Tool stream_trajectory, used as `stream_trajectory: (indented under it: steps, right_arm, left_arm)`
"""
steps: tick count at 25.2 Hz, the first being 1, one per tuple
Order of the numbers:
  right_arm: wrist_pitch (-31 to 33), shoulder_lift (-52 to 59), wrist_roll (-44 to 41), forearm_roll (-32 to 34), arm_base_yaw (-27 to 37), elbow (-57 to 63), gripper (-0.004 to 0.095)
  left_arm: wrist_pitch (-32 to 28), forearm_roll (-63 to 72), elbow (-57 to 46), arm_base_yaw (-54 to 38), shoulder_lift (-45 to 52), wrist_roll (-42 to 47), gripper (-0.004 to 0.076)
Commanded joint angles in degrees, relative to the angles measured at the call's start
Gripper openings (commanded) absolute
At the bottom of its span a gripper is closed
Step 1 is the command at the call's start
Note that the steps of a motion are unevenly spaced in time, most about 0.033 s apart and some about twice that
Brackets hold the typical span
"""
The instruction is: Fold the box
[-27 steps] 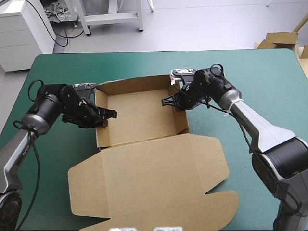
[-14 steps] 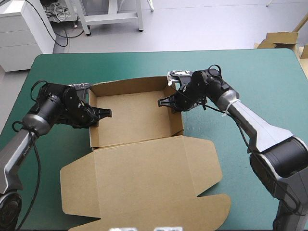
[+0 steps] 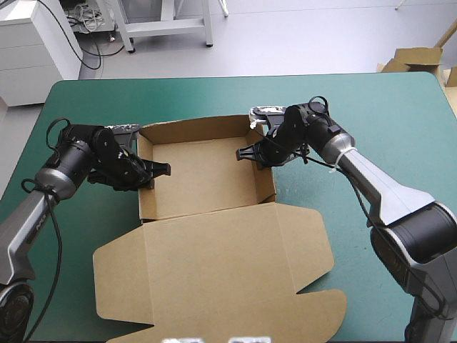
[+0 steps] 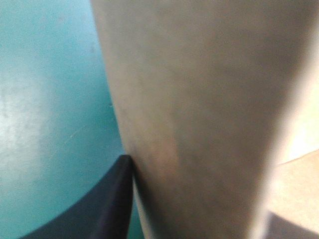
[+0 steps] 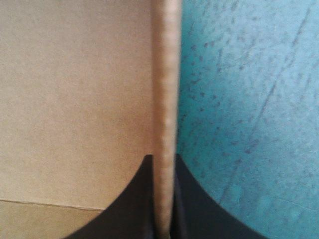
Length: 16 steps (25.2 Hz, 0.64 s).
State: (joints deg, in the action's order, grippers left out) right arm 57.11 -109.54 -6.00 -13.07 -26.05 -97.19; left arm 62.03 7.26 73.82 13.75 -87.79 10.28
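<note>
Readable text: none | box (image 3: pixel 214 250) board: plain, no print I can make out | teal-green cover (image 3: pixel 385 107): no label legible

My fingers (image 5: pixel 132 211) are plain black. The box (image 3: pixel 207 171), centre frame, is unmarked brown throughout; the cover (image 3: pixel 385 114) surrounding it is teal-green, dark-speckled up close.

Bright, even overhead light in your high view: the arms throw only soft, short shadows on the teal-green cover (image 3: pixel 371 107), and the box (image 3: pixel 207 171) floor is evenly lit. In your left wrist view a pale sheen lies on the cover beside the black finger (image 4: pixel 110 209).
</note>
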Motion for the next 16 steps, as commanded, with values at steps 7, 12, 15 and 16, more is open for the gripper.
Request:
stream_trajectory:
  steps: [7,12,15,16]
  right_arm:
    - [-1.94,3.44,0.15,-2.35,0.00,-1.94,-0.0020]
    - [-1.72,3.44,0.31,-1.87,0.00,-1.94,-0.0020]
    - [-1.19,3.44,0.31,0.48,0.00,-1.94,-0.0020]
    - [-1.18,3.44,0.31,0.71,0.00,-1.94,-0.0020]
  left_arm:
    - [-2.23,14.23,1.54,0.35,2.25,-8.67,0.0423]
    - [-2.36,16.42,1.54,0.35,2.78,-9.37,0.0423]
    - [-1.71,16.33,1.64,0.35,3.91,-10.28,0.0423]
    - [-1.71,16.33,1.64,0.35,4.39,-9.91,0.0423]
